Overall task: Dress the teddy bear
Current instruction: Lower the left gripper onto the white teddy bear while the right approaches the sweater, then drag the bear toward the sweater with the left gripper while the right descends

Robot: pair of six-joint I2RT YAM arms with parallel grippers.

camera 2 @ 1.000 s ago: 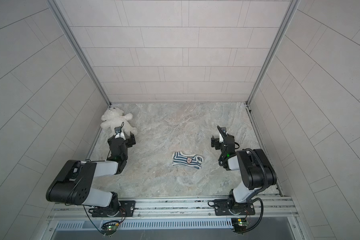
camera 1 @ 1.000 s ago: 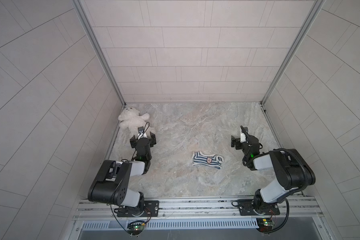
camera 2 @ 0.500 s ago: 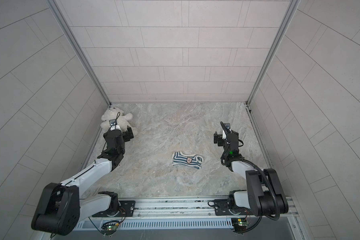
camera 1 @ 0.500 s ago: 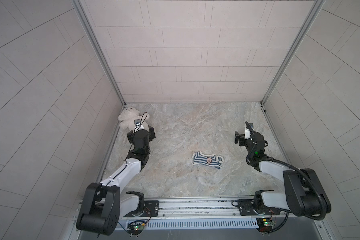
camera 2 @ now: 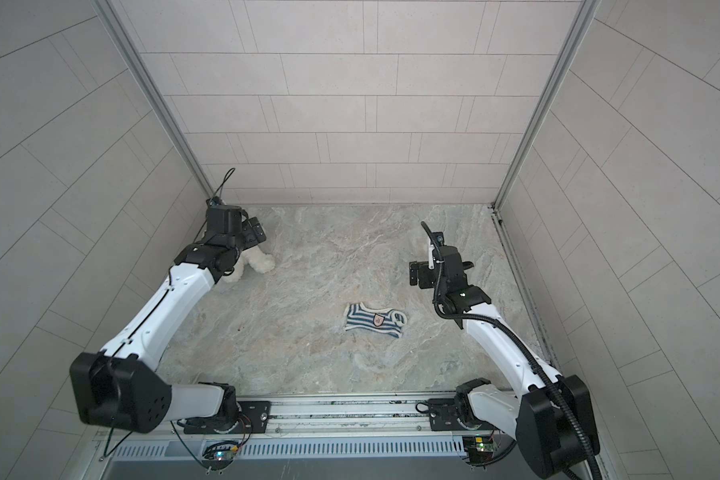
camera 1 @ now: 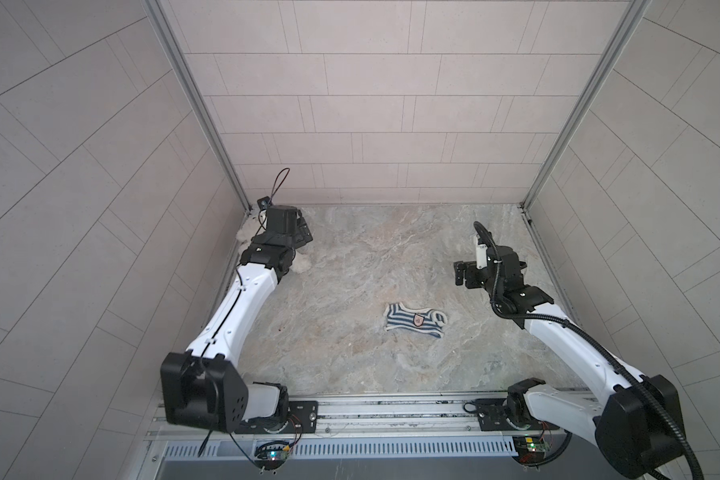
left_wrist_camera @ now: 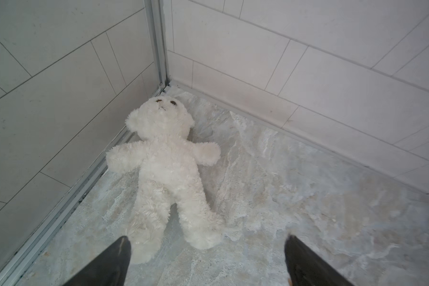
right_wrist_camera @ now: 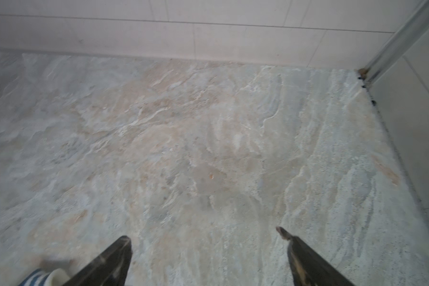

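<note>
You find the small fluffy white plush teddy bear (left_wrist_camera: 164, 173) in the far left corner of the grey marbled worktop (camera 1: 350, 257). It lies on its back, with the head toward the corner and the legs toward the left claw (left_wrist_camera: 207, 239). This claw is spread wide and holds nothing. One fingertip (left_wrist_camera: 123, 244) is over a foot of the bear, but you cannot tell if it touches. In both top views the left arm covers most of the bear, and only parts of it show.

The right claw (right_wrist_camera: 203, 234) is also spread wide and empty, above bare worktop on the right side. The small navy-and-white striped cloth shirt with a badge (camera 1: 414, 320) lies flat near the middle, well apart from the bear and nearer to the right claw.
</note>
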